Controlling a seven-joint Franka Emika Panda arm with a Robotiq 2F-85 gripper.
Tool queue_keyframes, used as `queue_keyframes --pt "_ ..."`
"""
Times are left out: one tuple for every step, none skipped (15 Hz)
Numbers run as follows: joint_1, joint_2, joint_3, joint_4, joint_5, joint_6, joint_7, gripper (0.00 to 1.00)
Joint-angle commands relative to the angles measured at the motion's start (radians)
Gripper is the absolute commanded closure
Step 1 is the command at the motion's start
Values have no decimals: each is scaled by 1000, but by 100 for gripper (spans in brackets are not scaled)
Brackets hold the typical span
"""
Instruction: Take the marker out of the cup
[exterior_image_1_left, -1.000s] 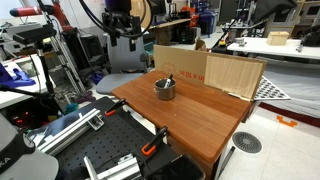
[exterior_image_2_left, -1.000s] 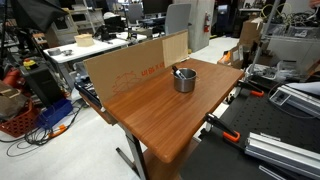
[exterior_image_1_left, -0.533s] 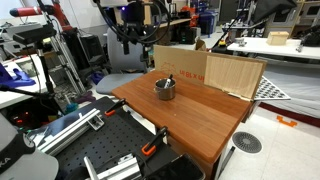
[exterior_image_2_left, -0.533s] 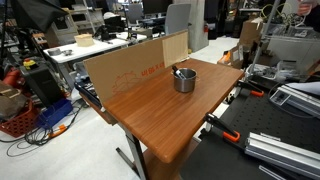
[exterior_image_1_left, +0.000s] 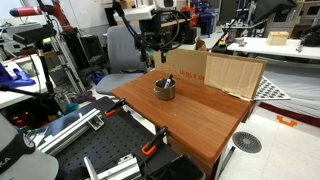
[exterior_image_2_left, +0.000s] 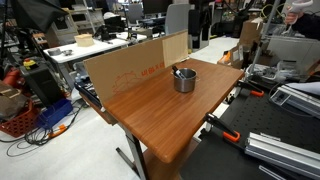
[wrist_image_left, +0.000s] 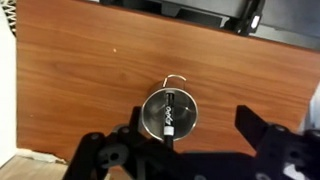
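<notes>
Wrist view, marker (wrist_image_left: 170, 117) lying inside cup (wrist_image_left: 152, 114)

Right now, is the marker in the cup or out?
In. Wrist view shows the marker lying inside the cup; the open gripper hangs above, touching neither.

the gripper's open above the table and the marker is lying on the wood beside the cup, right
Not quite. The marker sits inside the cup, not on the wood beside it; the wrist view shows this. The rest holds: the gripper is open above the table.
</notes>
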Motion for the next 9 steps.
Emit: queue_keyframes --pt "-19 92 9 62 -17 70 27 0" --pt "-21 117 8 78 -10 81 25 0" --pt "-24 142 6 91 -9 111 26 0" --pt "-26 164 3 102 -23 141 50 0" --pt "-27 188 0 115 -35 168 67 0" --pt "-27 209 -4 127 -44 186 81 0" --pt "-28 233 -5 141 -44 195 83 0" --pt "-28 250 -6 151 -45 198 87 0" --pt "-29 271 -4 163 -37 196 81 0"
